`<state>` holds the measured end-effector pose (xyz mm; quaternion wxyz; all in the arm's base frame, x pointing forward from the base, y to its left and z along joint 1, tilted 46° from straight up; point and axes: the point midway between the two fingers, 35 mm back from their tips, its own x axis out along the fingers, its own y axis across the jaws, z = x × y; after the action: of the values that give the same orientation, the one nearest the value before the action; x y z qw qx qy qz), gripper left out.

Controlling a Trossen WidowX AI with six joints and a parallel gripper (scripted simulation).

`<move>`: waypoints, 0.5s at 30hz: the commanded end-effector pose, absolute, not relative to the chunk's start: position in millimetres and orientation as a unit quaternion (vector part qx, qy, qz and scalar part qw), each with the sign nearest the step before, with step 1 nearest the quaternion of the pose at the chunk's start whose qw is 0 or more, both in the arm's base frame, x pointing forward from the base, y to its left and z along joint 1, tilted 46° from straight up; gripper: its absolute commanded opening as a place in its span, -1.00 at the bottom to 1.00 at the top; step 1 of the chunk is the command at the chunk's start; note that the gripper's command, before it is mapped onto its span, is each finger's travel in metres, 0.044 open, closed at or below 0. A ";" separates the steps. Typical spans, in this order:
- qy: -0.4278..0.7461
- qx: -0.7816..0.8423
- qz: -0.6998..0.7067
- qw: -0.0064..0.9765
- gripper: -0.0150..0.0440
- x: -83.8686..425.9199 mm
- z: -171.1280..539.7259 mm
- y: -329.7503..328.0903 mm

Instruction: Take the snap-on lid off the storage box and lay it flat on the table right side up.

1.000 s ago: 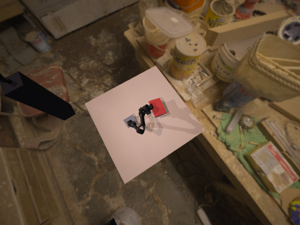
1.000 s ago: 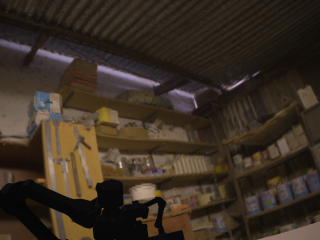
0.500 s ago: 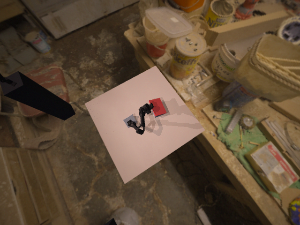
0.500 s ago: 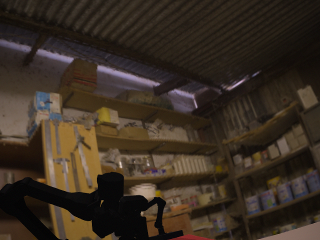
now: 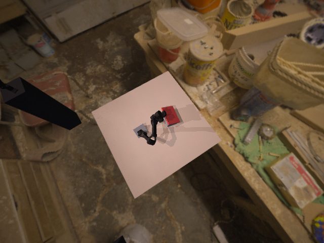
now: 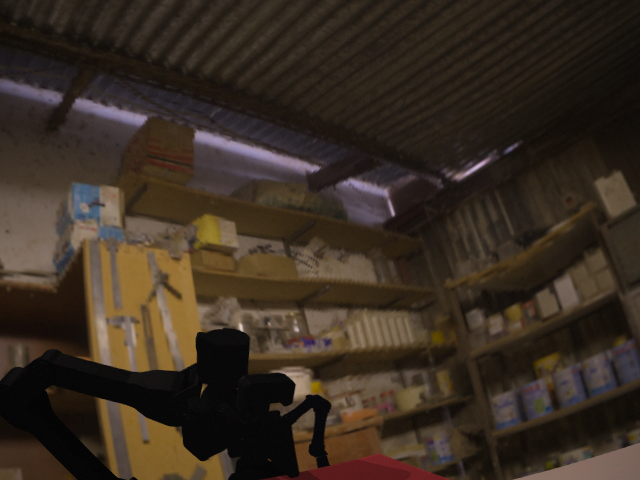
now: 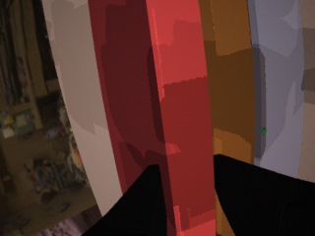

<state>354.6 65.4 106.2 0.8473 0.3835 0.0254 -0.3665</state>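
The red lid (image 5: 173, 116) (image 6: 369, 469) (image 7: 182, 54) is over the storage box. My gripper (image 5: 164, 114) (image 7: 185, 171) is shut on the lid's near rim, with one black fingertip on each side of it. In the wrist view, the orange-brown box (image 7: 282, 74) stands to the right of the lid. An orange-brown band (image 7: 231, 93) of the box shows beside the lid's rim, so the lid stands clear of the box at this edge. Whether the far edge still touches the box is hidden.
The pale square table top (image 5: 146, 169) carries the arm (image 5: 153, 129) (image 6: 124, 387), whose grey base plate (image 5: 136, 130) is left of the box. A cluttered workbench with tins and tubs borders the table's right edge in the top view.
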 end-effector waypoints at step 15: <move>0.021 0.389 -0.363 0.846 -0.49 366.1 128.9 84.6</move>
<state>363.4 77.2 121.0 0.8471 0.3832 0.0253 -0.3673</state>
